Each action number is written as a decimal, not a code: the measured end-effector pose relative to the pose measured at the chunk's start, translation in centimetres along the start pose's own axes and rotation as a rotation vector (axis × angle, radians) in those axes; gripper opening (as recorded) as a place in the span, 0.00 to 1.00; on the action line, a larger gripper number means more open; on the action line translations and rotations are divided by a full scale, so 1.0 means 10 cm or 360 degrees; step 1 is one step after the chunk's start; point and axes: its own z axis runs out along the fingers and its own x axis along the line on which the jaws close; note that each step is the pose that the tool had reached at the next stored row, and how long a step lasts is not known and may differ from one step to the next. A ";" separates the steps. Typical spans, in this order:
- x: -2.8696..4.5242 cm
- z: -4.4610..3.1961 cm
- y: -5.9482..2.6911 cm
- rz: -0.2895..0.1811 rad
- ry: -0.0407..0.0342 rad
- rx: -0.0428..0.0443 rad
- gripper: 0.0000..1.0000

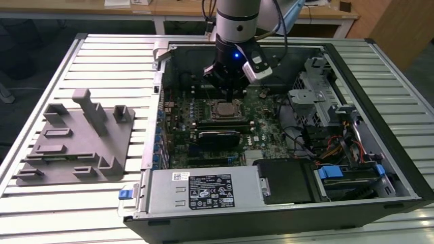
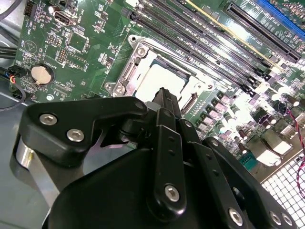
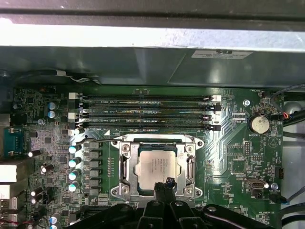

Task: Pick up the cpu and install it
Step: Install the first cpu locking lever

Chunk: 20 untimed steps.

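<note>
Where the arm [image 1: 237, 15] descends almost vertically into the open computer case [image 1: 400, 168], its gripper [image 1: 229, 91] hangs over the far half of the motherboard [image 1: 265, 137], pointing straight down. In both wrist views the gripper's [image 2: 164, 93] fingertips [image 3: 167, 182] appear pressed together with nothing between them, poised just above the near edge of the cpu [image 3: 156, 165]. The cpu [image 1: 224, 109] lies flat inside the metal socket frame [image 3: 125, 167], its silvery top plate facing up and uncovered; whether the fingertips touch it cannot be told. Beside the socket run four parallel memory slots [image 3: 143, 112], and a round coin cell [image 3: 259, 124] sits on the board well apart from them. Within the case, a power supply [image 1: 203, 190] occupies the near corner on the exterior view's left, and drive bays with bundled cables [image 1: 332, 147] fill the exterior view's right. Outside the case, on the slatted table [image 1: 40, 91], rests a grey fixture tray [image 1: 74, 147] with upright blocks.
</note>
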 end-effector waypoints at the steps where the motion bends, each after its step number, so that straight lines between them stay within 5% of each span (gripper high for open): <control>1: 0.000 0.000 0.000 0.0000 0.0000 0.0000 0.11; 7: 0.024 -0.003 0.000 0.0000 0.0000 0.0000 0.11; 20: 0.291 -0.008 0.001 0.0000 -0.0003 0.0000 0.11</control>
